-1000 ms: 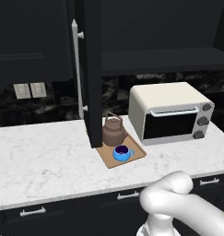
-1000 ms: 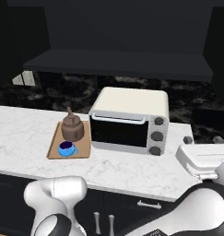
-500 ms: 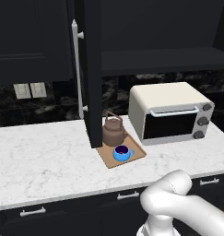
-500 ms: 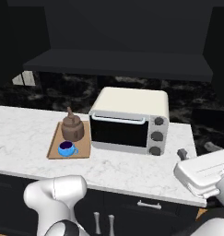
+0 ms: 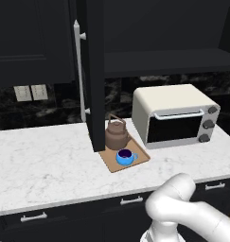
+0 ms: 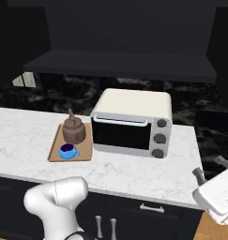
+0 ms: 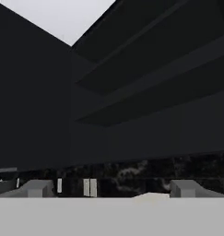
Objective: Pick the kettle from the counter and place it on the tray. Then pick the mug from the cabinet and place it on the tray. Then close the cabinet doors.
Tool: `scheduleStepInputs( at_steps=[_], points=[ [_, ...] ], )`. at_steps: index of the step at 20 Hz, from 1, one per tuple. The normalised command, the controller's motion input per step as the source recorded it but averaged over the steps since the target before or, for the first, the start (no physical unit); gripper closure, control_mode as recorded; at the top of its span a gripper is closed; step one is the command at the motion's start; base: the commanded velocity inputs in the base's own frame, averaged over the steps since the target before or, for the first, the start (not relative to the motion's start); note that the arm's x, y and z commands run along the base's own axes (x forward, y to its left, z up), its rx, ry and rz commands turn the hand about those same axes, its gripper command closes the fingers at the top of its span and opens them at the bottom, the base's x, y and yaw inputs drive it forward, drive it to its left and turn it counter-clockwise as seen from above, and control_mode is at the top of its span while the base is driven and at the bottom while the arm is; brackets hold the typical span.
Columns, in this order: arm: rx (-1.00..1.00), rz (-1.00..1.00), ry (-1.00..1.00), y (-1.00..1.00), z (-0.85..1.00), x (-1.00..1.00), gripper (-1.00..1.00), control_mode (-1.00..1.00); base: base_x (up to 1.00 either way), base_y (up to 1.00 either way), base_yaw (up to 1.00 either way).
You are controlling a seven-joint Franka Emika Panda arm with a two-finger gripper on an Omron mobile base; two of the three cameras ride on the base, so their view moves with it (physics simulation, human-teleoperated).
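The brown kettle (image 5: pixel 117 134) (image 6: pixel 74 131) and the small blue mug (image 5: pixel 126 156) (image 6: pixel 67 151) both stand on the tan tray (image 5: pixel 140 156) (image 6: pixel 85 151), on the white marble counter (image 5: pixel 40 160) (image 6: pixel 21 131). Above it, the black cabinet (image 5: pixel 168 61) (image 6: pixel 120 65) shows a dark shelf. Its left door (image 5: pixel 95 71) swings out edge-on, with its silver bar handle (image 5: pixel 79 71) facing left. My gripper (image 6: pixel 210 168) (image 7: pixel 111 189) hangs open and holds nothing, far right of the tray, off the counter's right end. In the hand view it looks up into the open dark cabinet.
A cream toaster oven (image 5: pixel 175 116) (image 6: pixel 132 122) stands just right of the tray. Black drawers with silver pulls (image 5: pixel 130 201) run under the counter. Wall sockets (image 5: pixel 31 92) sit on the dark backsplash at the left. My elbow (image 5: pixel 182 208) rises in the foreground.
In the right base view my hand has sunk lower and drifted toward the right edge. Kettle, mug, tray and door have not moved.
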Motion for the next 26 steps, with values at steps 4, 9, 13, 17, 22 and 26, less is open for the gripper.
scheduleStepInputs(
  at_steps=[4,9,13,17,22,26],
  points=[
    [0.02,0.08,-0.16,-0.61,0.09,0.06,-1.0,-1.0,0.0,0.0,0.0],
    [0.0,0.02,-0.03,-0.75,-0.02,0.05,-1.0,-1.0,0.0,0.0,0.0],
    [0.0,0.0,0.0,-0.71,0.02,0.04,-1.0,-1.0,0.0,0.0,0.0],
    [0.0,0.0,-0.09,-0.35,0.38,0.01,-1.0,-1.0,0.0,0.0,0.0],
    [-0.07,0.01,-0.27,0.03,0.58,0.0,-1.0,-1.0,0.0,0.0,0.0],
    [-0.2,0.09,-0.35,0.36,0.57,0.0,-1.0,-1.0,0.0,0.0,0.0]
  ],
)
